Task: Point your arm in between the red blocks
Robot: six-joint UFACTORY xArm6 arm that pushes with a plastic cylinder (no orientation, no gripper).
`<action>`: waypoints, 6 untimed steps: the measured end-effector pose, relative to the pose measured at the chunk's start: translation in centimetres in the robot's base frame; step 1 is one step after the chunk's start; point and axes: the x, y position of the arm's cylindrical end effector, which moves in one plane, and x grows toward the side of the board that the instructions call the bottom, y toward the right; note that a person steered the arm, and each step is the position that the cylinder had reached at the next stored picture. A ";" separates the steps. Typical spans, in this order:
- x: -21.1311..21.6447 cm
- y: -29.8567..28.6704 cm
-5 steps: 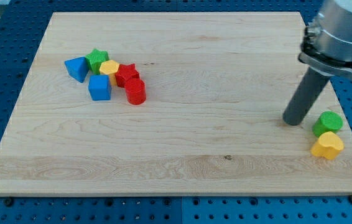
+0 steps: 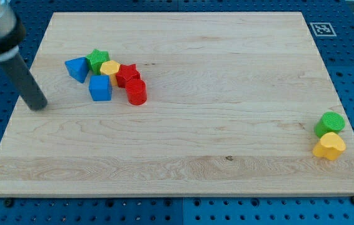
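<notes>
A red star block (image 2: 126, 74) and a red cylinder block (image 2: 136, 92) touch each other in a cluster at the view's upper left of the wooden board (image 2: 214, 75). My tip (image 2: 38, 106) rests on the board near its left edge, well left of the cluster and about level with the red cylinder. The cluster also holds a blue triangular block (image 2: 77, 68), a green star block (image 2: 97, 60), a yellow block (image 2: 109, 68) and a blue cube-like block (image 2: 100, 88), all between my tip and the red blocks.
A green cylinder block (image 2: 329, 124) and a yellow heart block (image 2: 329, 146) sit together at the board's right edge. A blue pegboard table (image 2: 2, 69) surrounds the board. A black-and-white marker (image 2: 321, 28) lies off the top right corner.
The rod has jumped from the board's right side, next to the green cylinder, to the left edge beside the cluster. No block has moved.
</notes>
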 end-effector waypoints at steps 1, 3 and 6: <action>-2.6 1.1; -2.6 17.0; -2.7 18.1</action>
